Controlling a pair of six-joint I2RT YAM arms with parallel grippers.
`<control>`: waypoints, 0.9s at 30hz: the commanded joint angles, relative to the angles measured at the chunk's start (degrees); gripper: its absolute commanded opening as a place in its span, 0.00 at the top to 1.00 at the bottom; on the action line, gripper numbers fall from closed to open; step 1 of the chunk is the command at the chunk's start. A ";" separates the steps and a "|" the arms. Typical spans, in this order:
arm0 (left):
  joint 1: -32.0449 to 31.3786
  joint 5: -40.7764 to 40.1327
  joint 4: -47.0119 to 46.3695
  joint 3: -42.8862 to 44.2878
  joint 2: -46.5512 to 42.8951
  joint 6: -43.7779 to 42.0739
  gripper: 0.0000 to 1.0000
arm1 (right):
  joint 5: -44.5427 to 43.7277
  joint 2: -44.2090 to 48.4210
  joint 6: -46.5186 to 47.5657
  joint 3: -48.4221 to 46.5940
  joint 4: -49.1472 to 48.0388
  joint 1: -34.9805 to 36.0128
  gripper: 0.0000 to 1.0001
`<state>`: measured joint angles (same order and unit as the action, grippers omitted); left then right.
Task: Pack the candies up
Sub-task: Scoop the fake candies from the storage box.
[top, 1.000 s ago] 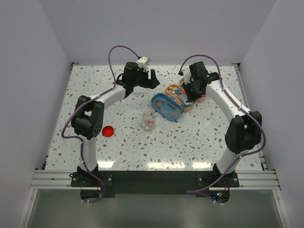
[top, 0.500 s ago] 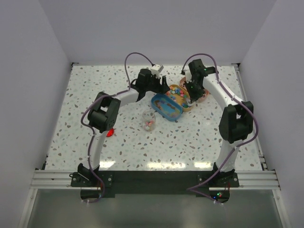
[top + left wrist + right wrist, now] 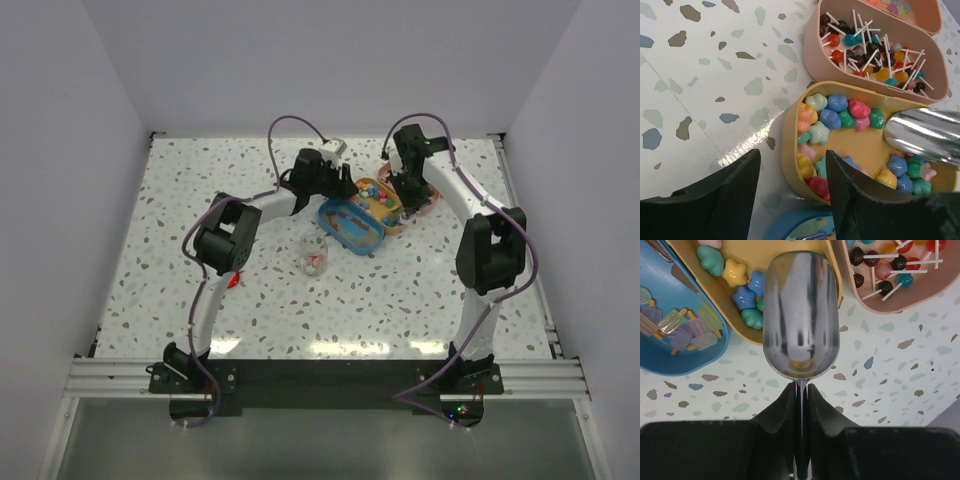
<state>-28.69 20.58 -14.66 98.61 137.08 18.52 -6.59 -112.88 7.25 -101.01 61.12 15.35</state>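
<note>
Small mixed-colour candies (image 3: pixel 839 116) lie in an oval yellow tin (image 3: pixel 790 165), also seen in the right wrist view (image 3: pixel 752 290). My left gripper (image 3: pixel 792 200) is open and straddles the tin's near wall, one finger outside on the table, one over the candies. In the top view it (image 3: pixel 347 187) sits at the tin's left end. My right gripper (image 3: pixel 801 390) is shut on the handle of a silver scoop (image 3: pixel 801 315), whose bowl hangs over the yellow tin's rim. The scoop (image 3: pixel 927 135) also shows in the left wrist view. A clear jar (image 3: pixel 313 252) holds a few candies.
A pink tin (image 3: pixel 812 50) of lollipops lies behind the yellow tin. A blue tin (image 3: pixel 350 223) of flat sweets lies in front of it. A red round lid (image 3: pixel 232 281) lies on the table, partly hidden by my left arm.
My left arm has swung right and brought its open gripper to the yellow tin. My right gripper with the scoop has shifted slightly over that tin.
</note>
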 commanded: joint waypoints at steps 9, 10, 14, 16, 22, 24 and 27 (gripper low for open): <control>-0.23 4.38 -4.06 2.55 1.44 0.02 0.50 | 0.00 -3.39 9.09 -3.75 -3.29 1.34 1.00; -0.23 4.64 -4.15 2.55 1.44 0.02 0.51 | 0.17 -3.49 10.41 -3.93 -3.38 1.43 1.00; -0.23 5.70 -4.59 2.64 1.44 -0.07 0.55 | 2.54 -2.96 13.58 -3.14 -7.23 1.70 1.00; -0.23 5.96 -4.59 2.64 1.35 -0.07 0.57 | 4.12 -2.96 14.63 -2.70 -8.47 1.70 1.00; -0.23 6.84 -4.59 2.38 1.00 -0.42 0.59 | 3.87 -4.98 16.92 -4.72 -8.04 1.87 1.00; -0.23 7.37 -4.85 2.29 0.83 -0.51 0.59 | 3.78 -5.51 17.45 -4.72 -8.21 1.87 1.00; -0.23 8.07 -5.21 2.29 0.83 -0.42 0.59 | 3.51 -6.30 18.94 -4.81 -8.13 2.05 1.00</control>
<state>-28.62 25.34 -16.12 98.91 138.32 18.46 -3.53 -117.60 23.46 -104.03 54.28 16.88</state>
